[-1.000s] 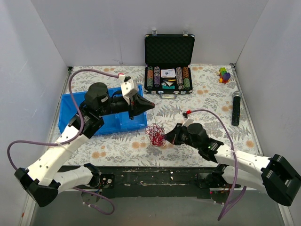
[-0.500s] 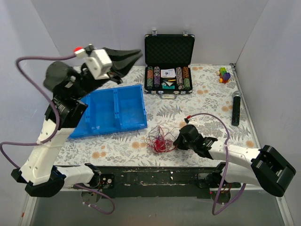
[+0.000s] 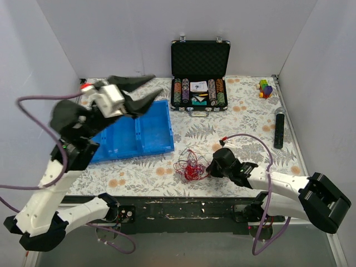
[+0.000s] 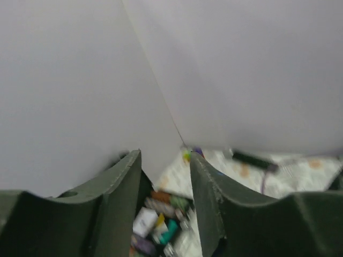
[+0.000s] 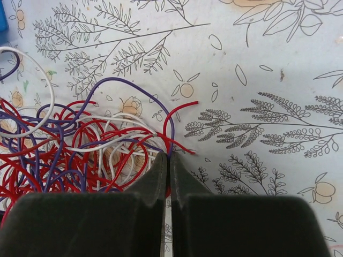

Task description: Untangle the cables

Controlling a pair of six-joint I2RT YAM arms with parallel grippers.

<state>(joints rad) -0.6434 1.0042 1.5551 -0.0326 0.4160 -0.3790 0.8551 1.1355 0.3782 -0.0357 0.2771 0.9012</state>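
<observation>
The cables [image 3: 191,166] form a small tangle of thin red, white and purple wires on the floral cloth near the front edge. My right gripper [image 3: 210,165] lies low against the tangle's right side. In the right wrist view the cables [image 5: 80,144] spread to the left, and the right gripper [image 5: 166,156] is shut on a red and a purple strand at its tips. My left gripper [image 3: 157,86] is raised high above the blue bin, far from the tangle. In the blurred left wrist view the left gripper [image 4: 165,155] is open with nothing between its fingers.
A blue plastic bin [image 3: 139,130] sits left of centre under the raised left arm. An open black case of poker chips [image 3: 200,67] stands at the back. A black cylinder [image 3: 279,128] and coloured toy blocks [image 3: 265,88] lie at the right edge.
My left arm has swung up from already high above the table to higher over the bin, and its jaws have parted. The right gripper came down to the table and moved a little to the right and stays shut at the tangle.
</observation>
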